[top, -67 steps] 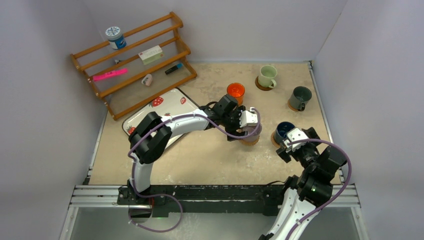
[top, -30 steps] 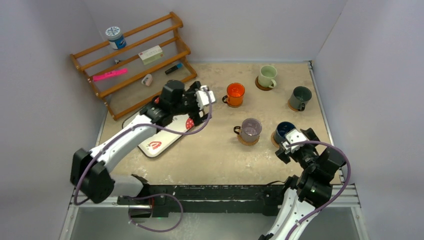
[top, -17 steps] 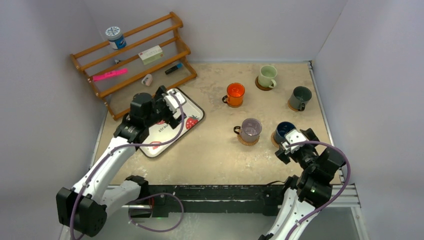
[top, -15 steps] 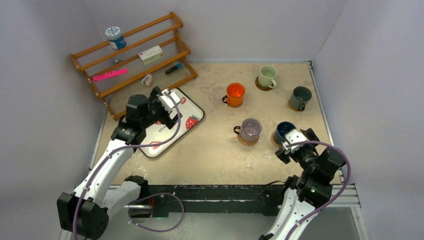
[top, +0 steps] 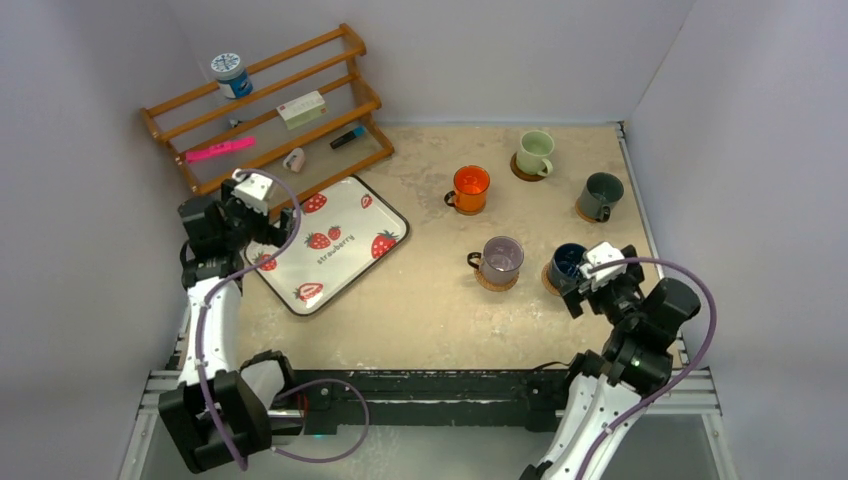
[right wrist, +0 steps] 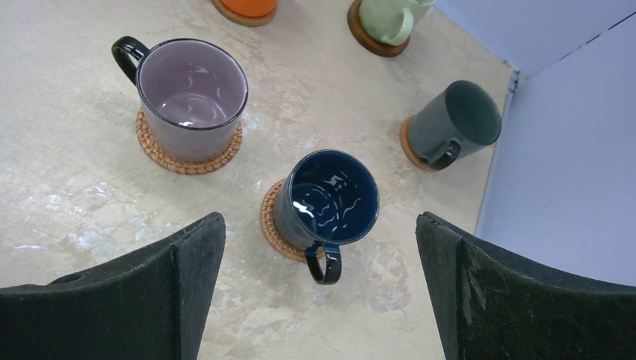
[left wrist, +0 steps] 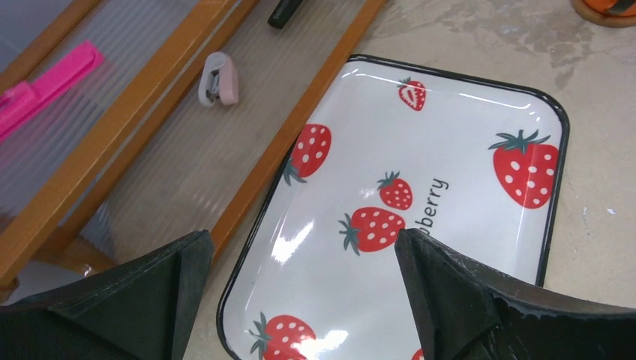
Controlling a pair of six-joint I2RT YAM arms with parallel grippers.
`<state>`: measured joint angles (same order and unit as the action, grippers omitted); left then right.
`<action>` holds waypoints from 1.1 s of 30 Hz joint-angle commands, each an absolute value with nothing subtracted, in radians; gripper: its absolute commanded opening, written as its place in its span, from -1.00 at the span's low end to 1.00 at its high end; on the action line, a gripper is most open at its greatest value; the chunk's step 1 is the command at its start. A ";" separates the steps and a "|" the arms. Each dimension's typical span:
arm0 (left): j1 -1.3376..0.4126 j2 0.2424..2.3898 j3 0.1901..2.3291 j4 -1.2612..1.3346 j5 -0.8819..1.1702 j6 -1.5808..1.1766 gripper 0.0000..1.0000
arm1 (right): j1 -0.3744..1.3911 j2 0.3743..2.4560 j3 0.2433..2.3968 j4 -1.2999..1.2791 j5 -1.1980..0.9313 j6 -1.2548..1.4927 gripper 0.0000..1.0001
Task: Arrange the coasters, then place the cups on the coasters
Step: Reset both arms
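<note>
The left claw (top: 251, 193) hung empty, jaws wide apart, over the left end of the strawberry tray (top: 352, 214), beside the wooden rack (top: 262, 112). On the counter (top: 420, 300), the orange cup (top: 471, 186), purple-grey cup (top: 500, 259), pale green cup (top: 535, 152), dark blue cup (top: 568, 263) and grey-green cup (top: 602, 194) each stood on one of the coasters (right wrist: 160, 155). The right claw (top: 594, 281) gaped empty above the dark blue cup.

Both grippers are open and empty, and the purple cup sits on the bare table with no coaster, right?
Not quite. The purple cup stands on a woven coaster, not on the bare table; the right wrist view shows it. The left gripper and right gripper are indeed open and empty.
</note>
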<state>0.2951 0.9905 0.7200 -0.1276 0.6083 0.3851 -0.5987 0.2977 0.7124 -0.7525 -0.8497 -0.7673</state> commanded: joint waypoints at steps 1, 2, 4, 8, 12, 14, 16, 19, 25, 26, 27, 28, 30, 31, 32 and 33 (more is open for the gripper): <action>0.387 0.994 0.689 -0.066 0.761 0.362 1.00 | -0.603 0.391 0.742 -0.697 -0.844 -0.691 0.98; 0.388 0.987 0.676 -0.054 0.748 0.363 1.00 | -0.603 0.417 0.745 -0.682 -0.836 -0.673 0.98; 0.387 0.963 0.644 -0.017 0.714 0.342 1.00 | -0.603 0.472 0.759 -0.661 -0.830 -0.646 0.98; 0.320 0.947 0.656 0.005 0.577 0.323 1.00 | -0.601 0.582 0.805 -0.627 -0.825 -0.597 0.98; 0.150 0.983 0.704 -0.058 0.387 0.336 1.00 | -0.590 0.650 0.865 -0.604 -0.787 -0.568 0.98; 0.110 1.018 0.738 -0.079 0.360 0.324 1.00 | -0.559 0.676 0.892 -0.579 -0.749 -0.532 0.98; 0.063 1.047 0.763 -0.088 0.303 0.319 1.00 | -0.471 0.716 0.913 -0.541 -0.652 -0.472 0.98; -0.005 1.081 0.787 -0.088 0.218 0.321 1.00 | -0.174 0.813 0.912 -0.477 -0.360 -0.376 0.98; -0.092 1.101 0.798 -0.107 0.156 0.349 1.00 | 0.263 0.902 0.870 -0.384 -0.100 -0.261 0.98; -0.098 1.090 0.791 -0.112 0.161 0.359 1.00 | 0.277 0.884 0.870 -0.383 -0.124 -0.259 0.98; -0.101 1.068 0.772 -0.114 0.173 0.372 1.00 | 0.281 0.851 0.868 -0.382 -0.145 -0.263 0.98; -0.103 1.046 0.754 -0.113 0.193 0.383 1.00 | 0.281 0.813 0.866 -0.381 -0.159 -0.270 0.98; -0.111 0.998 0.721 -0.117 0.237 0.407 1.00 | 0.281 0.729 0.853 -0.379 -0.176 -0.278 0.98; -0.120 0.977 0.708 -0.121 0.248 0.416 1.00 | 0.281 0.694 0.848 -0.385 -0.192 -0.281 0.98; -0.133 0.957 0.702 -0.129 0.254 0.424 1.00 | 0.281 0.661 0.847 -0.410 -0.209 -0.285 0.98; -0.147 0.941 0.701 -0.145 0.263 0.431 1.00 | 0.281 0.636 0.849 -0.435 -0.235 -0.291 0.98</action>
